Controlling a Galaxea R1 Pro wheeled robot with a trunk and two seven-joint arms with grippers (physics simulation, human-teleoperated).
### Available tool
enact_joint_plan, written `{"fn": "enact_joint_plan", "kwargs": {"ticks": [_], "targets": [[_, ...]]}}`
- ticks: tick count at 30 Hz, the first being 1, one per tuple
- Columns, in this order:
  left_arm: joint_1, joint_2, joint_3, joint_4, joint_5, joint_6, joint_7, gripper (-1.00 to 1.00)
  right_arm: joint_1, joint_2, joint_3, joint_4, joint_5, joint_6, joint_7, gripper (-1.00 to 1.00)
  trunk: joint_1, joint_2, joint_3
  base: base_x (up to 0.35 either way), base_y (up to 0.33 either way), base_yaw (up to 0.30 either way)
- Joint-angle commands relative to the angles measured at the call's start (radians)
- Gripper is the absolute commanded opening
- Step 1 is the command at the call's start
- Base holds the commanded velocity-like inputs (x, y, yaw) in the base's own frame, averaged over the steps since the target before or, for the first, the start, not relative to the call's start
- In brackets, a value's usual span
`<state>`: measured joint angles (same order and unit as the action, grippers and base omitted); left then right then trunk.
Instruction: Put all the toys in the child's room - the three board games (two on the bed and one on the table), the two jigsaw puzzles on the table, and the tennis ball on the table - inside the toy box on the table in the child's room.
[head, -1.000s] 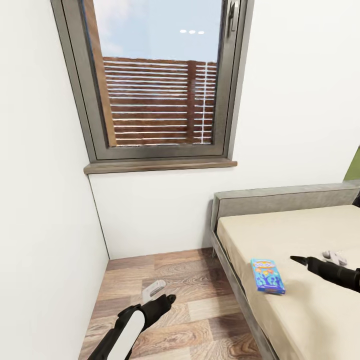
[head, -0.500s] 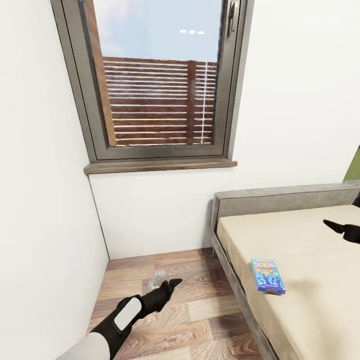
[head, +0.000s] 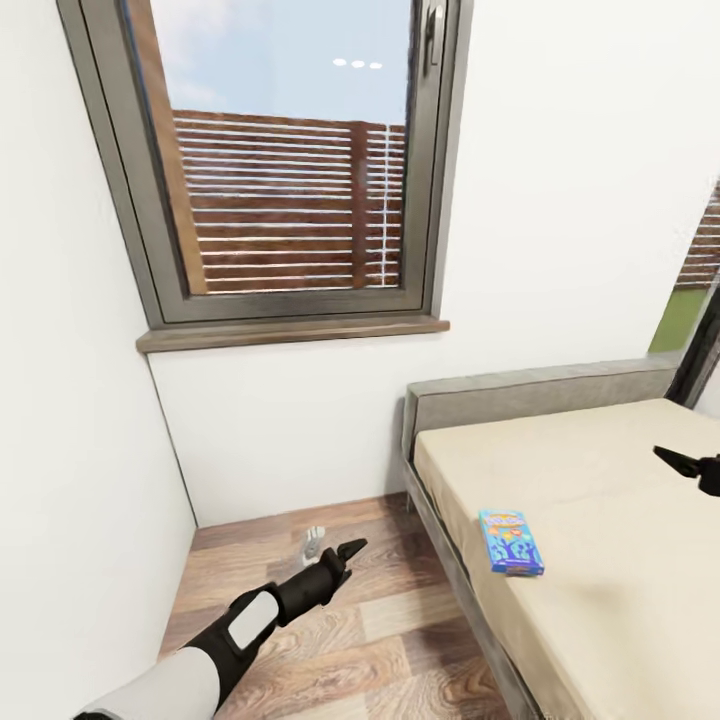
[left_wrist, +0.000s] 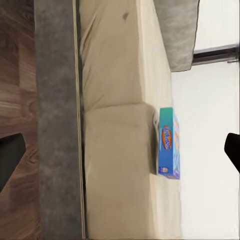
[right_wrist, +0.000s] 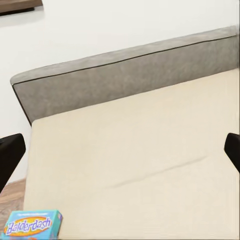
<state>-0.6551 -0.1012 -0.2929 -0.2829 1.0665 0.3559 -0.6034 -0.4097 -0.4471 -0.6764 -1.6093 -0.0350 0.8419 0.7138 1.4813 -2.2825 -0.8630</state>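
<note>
One board game (head: 510, 541), a light blue box with cartoon graphics, lies flat on the bed (head: 610, 600) near its left edge. The same board game (left_wrist: 169, 143) is in front of my left wrist camera, and a corner of this board game (right_wrist: 32, 225) reads "Balderdash" in the right wrist view. My left gripper (head: 335, 547) hovers open over the wood floor, left of the bed. At the head view's right edge my right gripper (head: 680, 463) hangs open over the sheet, beyond the box. Neither holds anything.
A grey headboard (head: 530, 390) backs the bed against a white wall. A tall dark-framed window (head: 290, 170) with a wooden sill stands above the floor strip (head: 380, 620) between the left wall and the bed frame.
The head camera has turned a little, shifting the scene left. My left arm has stretched forward over the floor. My right gripper has pulled away from the box towards the right edge.
</note>
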Motion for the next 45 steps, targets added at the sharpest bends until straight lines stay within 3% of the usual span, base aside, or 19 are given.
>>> {"fn": "enact_joint_plan", "kwargs": {"ticks": [1, 3, 9, 15, 20, 27, 37, 45], "targets": [[-0.001, 0.003, -0.004, 0.0, 0.002, 0.001, -0.02, 1.0, 0.0, 0.001, -0.001, -0.001, -0.003, 0.008, 0.002, 1.0, 0.0, 0.0, -0.001, 0.0, 0.0, -0.282], [-0.001, 0.007, -0.003, -0.001, -0.029, -0.017, -0.074, 1.0, 0.001, 0.005, 0.0, -0.003, -0.004, 0.009, 0.002, 1.0, 0.0, 0.0, -0.001, 0.0, 0.0, -0.285], [-0.003, 0.011, 0.006, -0.001, -0.081, -0.041, -0.136, 1.0, 0.003, 0.018, 0.001, -0.004, -0.004, 0.009, 0.003, 1.0, 0.0, 0.0, -0.001, 0.0, 0.0, -0.288], [-0.012, 0.012, 0.009, -0.001, -0.086, -0.094, -0.111, 1.0, 0.003, 0.02, 0.001, -0.004, -0.003, 0.009, 0.003, 1.0, 0.0, 0.0, -0.001, 0.0, 0.0, -0.29], [-0.032, 0.021, 0.008, 0.002, -0.089, -0.135, -0.008, 1.0, 0.003, 0.021, 0.001, -0.004, -0.003, 0.009, 0.003, 1.0, 0.0, 0.0, -0.001, 0.0, 0.0, -0.29], [-0.04, 0.035, 0.015, 0.017, -0.082, -0.145, 0.022, 1.0, 0.003, 0.021, 0.001, -0.004, -0.003, 0.009, 0.022, 1.0, 0.0, 0.0, -0.001, 0.0, 0.0, -0.29], [-0.041, 0.038, 0.014, 0.023, -0.076, -0.147, 0.002, 1.0, 0.005, 0.021, 0.0, -0.004, -0.002, 0.008, 0.08, 1.0, 0.0, 0.0, -0.001, 0.0, 0.0, -0.29], [-0.042, 0.052, 0.014, 0.023, -0.076, -0.141, -0.071, 1.0, 0.005, 0.021, 0.002, -0.004, -0.002, -0.002, 0.084, 1.0, 0.0, 0.0, -0.001, 0.0, 0.0, -0.221]]}}
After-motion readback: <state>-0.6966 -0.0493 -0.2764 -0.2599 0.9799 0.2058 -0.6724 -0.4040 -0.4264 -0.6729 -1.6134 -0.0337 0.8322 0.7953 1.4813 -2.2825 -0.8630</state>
